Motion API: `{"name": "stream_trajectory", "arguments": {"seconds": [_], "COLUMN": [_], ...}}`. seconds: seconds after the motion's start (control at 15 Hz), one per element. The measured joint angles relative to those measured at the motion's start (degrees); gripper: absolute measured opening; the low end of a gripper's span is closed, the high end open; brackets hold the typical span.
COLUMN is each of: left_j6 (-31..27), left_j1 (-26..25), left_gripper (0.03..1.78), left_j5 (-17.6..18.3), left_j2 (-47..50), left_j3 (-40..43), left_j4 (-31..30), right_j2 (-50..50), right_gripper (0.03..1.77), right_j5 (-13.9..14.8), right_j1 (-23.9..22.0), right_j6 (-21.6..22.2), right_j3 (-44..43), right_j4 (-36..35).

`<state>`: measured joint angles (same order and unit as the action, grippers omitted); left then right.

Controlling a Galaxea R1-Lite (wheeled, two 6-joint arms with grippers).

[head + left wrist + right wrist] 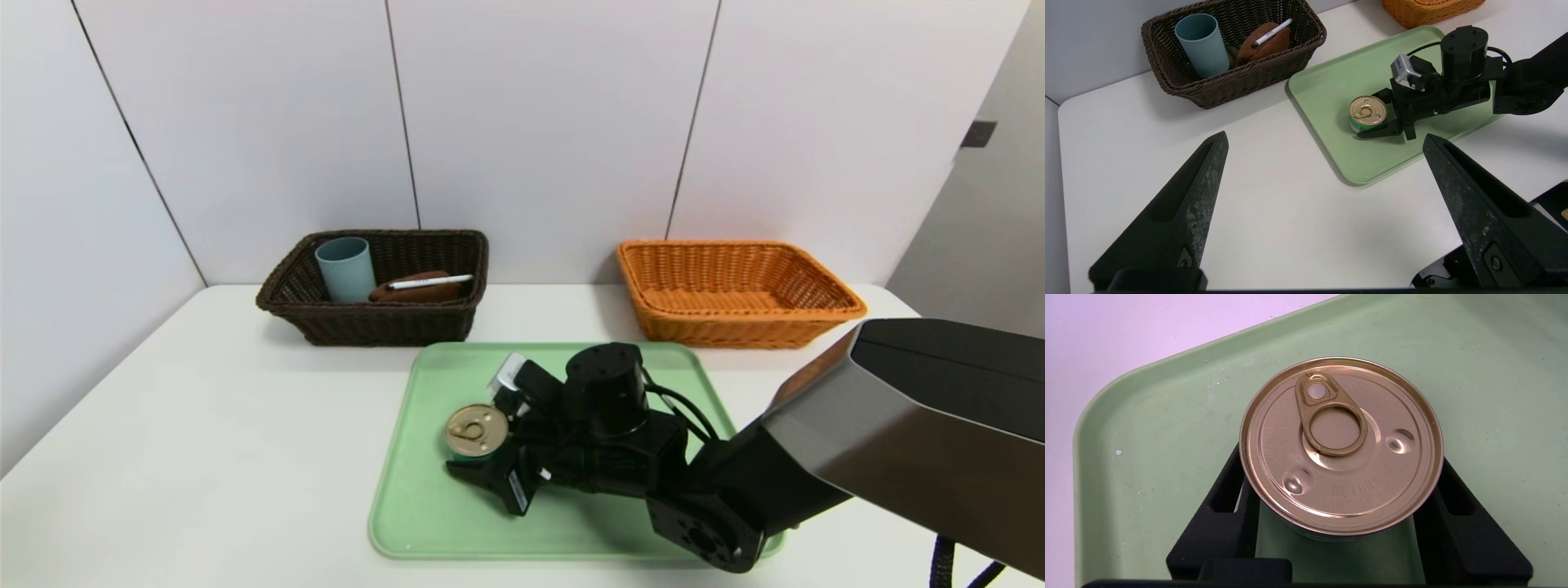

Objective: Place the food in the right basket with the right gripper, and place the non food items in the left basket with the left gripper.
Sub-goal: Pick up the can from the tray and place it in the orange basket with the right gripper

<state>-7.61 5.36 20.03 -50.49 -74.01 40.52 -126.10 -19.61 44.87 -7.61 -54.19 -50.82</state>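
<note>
The food, a short tin can [476, 430] with a gold pull-ring lid [1341, 445], stands on the green tray [424, 506]. My right gripper [478, 433] is shut on it, one black finger [1224, 506] pressed to each side of the can [1367, 112]. The left gripper [1325, 138] hangs open over bare table, nearer me than the tray, holding nothing. In the dark brown left basket [371, 314] are the blue-grey cup [345, 268], the brown cloth [412, 290] and the white pen [430, 282]. The orange right basket [739, 314] sits at the back right with nothing in it.
Both baskets stand against the white back wall, with the tray [1331, 81] in front of the gap between them. The white table [204, 425] stretches to the left of the tray. My right arm [898, 425] reaches across the tray's right side.
</note>
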Motion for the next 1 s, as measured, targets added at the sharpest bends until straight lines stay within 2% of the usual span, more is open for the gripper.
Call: {"name": "stream_trajectory", "arguments": {"seconds": [0.67,0.87,1.0], "left_j6": [-0.10,-0.10,-0.35], "left_j1": [0.00,0.00,0.00], "left_gripper": [1.69,1.69,1.69], "left_j5": [0.09,0.17,0.17], "left_j2": [0.11,0.00,-0.22], "left_j3": [0.52,0.45,0.37], "left_j4": [-0.23,-0.45,-0.52], "right_j2": [2.17,4.96,7.46], "right_gripper": [1.00,1.00,1.00], "right_j5": [0.10,1.71,2.19], "right_j1": [-0.59,-2.35,-5.22], "right_j6": [0.41,1.79,2.13], "right_j3": [-1.10,-2.78,-5.13], "right_j4": [-0.06,0.50,2.49]}}
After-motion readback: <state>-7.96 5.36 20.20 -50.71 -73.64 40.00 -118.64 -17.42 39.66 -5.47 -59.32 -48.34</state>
